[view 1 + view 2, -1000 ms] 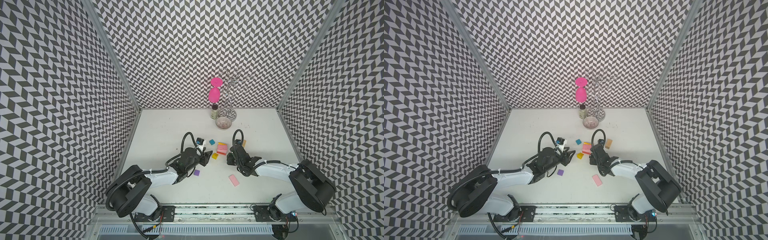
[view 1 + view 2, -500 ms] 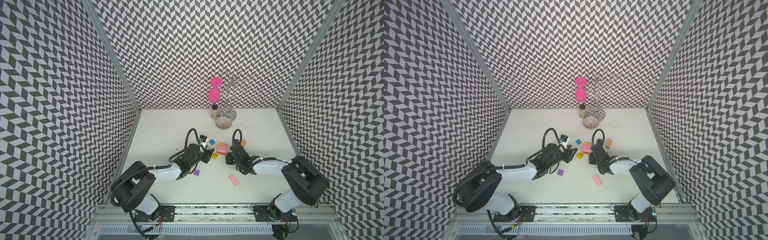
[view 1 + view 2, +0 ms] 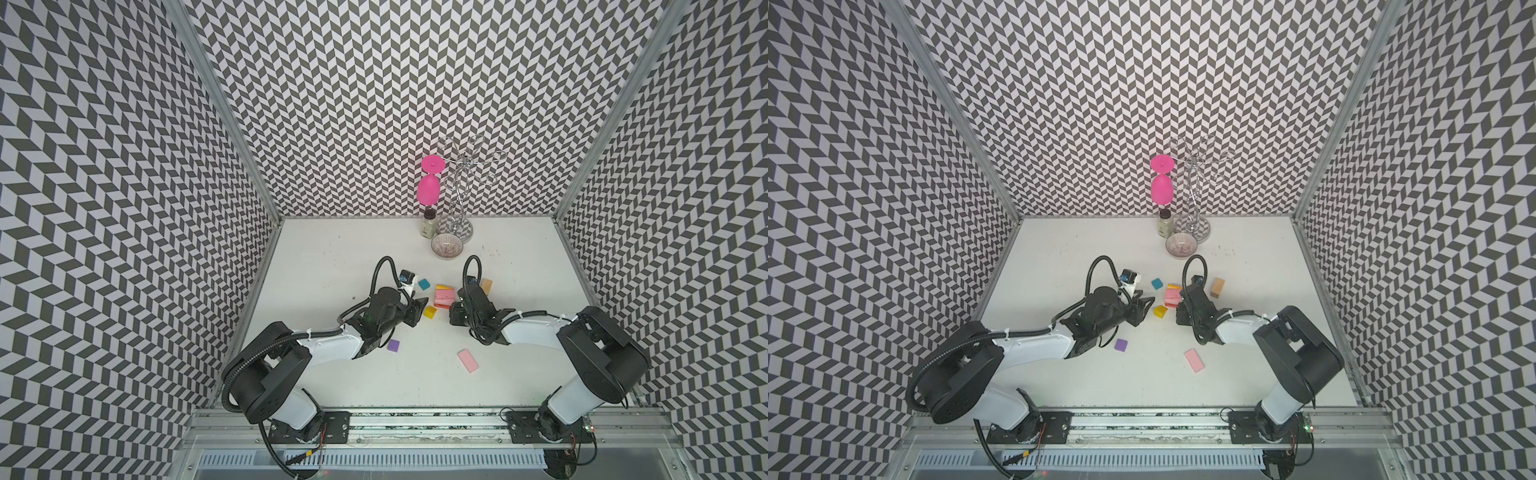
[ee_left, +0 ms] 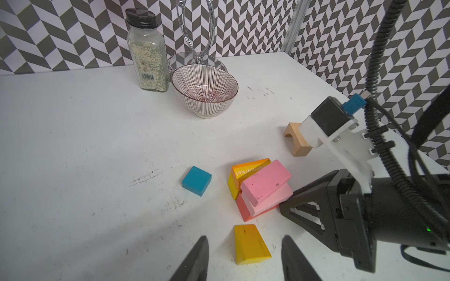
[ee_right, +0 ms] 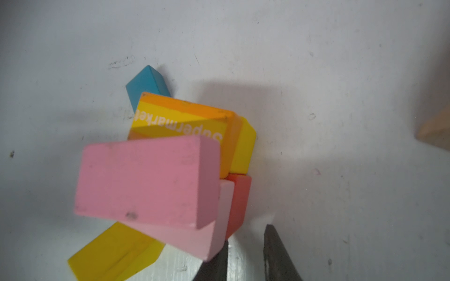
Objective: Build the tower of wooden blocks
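A low stack of blocks (image 3: 444, 296) lies mid-table: a pink slab (image 4: 266, 181) askew on a paler pink slab, over a red block (image 5: 239, 202), with an orange "Supermarket" block (image 5: 180, 119) leaning behind. My right gripper (image 5: 246, 238) is nearly shut and empty, one fingertip at the lower pink slab's corner. A yellow wedge (image 4: 250, 243) lies flat between the spread fingers of my open left gripper (image 4: 244, 245), untouched. A teal block (image 3: 424, 284), a purple block (image 3: 393, 345), a lone pink slab (image 3: 468, 360) and a plain wood arch (image 4: 298, 143) lie loose around.
A ribbed bowl (image 3: 446, 246), a spice jar (image 3: 429, 224) and a wire stand (image 3: 459, 195) holding a pink goblet (image 3: 430, 187) stand at the back wall. Patterned walls close in three sides. The two grippers face each other closely across the stack.
The left gripper has slid right, bringing its open fingers around the yellow wedge. The right gripper's jaws have narrowed beside the stack.
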Controlling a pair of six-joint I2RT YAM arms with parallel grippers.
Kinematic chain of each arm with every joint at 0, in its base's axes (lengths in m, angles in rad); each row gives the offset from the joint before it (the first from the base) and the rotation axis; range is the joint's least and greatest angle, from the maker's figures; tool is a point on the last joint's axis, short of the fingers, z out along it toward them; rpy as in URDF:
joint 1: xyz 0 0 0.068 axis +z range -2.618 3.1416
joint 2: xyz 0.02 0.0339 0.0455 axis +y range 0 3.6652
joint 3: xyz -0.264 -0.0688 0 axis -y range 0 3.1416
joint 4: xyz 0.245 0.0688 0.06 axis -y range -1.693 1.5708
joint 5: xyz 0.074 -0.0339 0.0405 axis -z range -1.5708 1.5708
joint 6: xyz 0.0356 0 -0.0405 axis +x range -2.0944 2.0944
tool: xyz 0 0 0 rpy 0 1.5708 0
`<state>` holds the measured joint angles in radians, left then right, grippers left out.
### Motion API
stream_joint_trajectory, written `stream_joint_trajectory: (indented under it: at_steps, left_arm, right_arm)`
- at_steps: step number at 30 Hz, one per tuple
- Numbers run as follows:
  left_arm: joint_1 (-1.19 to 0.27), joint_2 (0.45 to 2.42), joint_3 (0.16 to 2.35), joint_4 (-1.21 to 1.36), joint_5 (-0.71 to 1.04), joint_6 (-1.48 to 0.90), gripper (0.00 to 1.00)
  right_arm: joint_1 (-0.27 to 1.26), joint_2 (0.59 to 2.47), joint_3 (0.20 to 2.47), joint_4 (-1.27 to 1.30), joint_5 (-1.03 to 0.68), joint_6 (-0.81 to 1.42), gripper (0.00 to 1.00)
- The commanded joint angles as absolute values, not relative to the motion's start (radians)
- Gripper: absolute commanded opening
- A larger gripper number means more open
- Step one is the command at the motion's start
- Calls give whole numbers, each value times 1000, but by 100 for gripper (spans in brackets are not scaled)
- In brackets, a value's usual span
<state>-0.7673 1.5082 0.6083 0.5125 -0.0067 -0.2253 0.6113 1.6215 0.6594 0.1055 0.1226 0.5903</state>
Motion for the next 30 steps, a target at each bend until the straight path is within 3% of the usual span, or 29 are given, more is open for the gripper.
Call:
stream_joint_trajectory:
  at_steps: [1,9,17,22,30]
  left_arm:
    - [-776,1523,636,510,-12,-218,49]
    - [-785,1535,656,497,0,-203,49]
    - [-806,1593,696,474,3,-160,50]
    - [-825,1640,728,446,-44,-138,55]
    - [-832,1725,807,394,-92,-135,56]
  right_arm:
    - [603,1631,674,119,113,581,26]
    - [604,1552,625,147,69,571,29]
    - [601,1407,558,101,166,587,34]
    - [591,1373,542,96,196,600,34]
    - [576,1343,523,97,207,606,34]
